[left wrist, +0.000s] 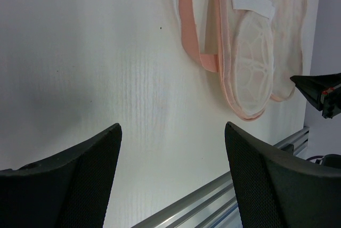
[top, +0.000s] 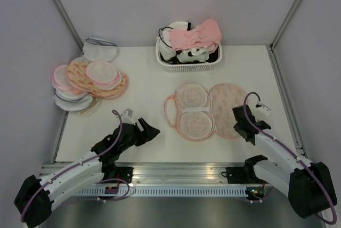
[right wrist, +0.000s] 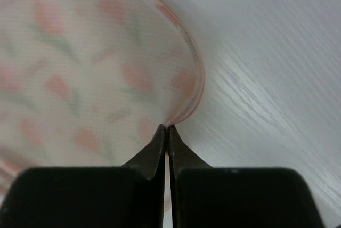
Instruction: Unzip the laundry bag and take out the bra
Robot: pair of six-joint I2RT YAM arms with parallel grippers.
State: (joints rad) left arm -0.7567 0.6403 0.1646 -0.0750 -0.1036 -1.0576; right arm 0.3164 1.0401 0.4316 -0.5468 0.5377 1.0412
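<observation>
Already unzipped, the laundry bag [top: 228, 100] lies spread flat in two rounded halves on the right-centre of the table [top: 139, 103]. On its left half we see two pale round mesh panels with a white band across them and a pink strap looping out past the bag's left rim.

At the bag's near right edge the right gripper [top: 238, 116] is pressed together on the pink edging. Our right wrist view shows the two black fingertips [right wrist: 159, 135] meeting on a raised fold of the printed fabric [right wrist: 80, 79]. That arm reaches in low from the near right corner, forearm angled towards the bag.

The left gripper [top: 152, 130] sits just off the bag's left side, near the table's front edge. Its fingers [left wrist: 101, 153] are spread wide over bare tabletop and touch nothing. The left arm stretches low from its base, pointing right towards the strap.

Further off, a white basket [top: 186, 67] heaped with garments stands at the far edge, and a pile of similar pouches [top: 90, 78] lies at far left.
</observation>
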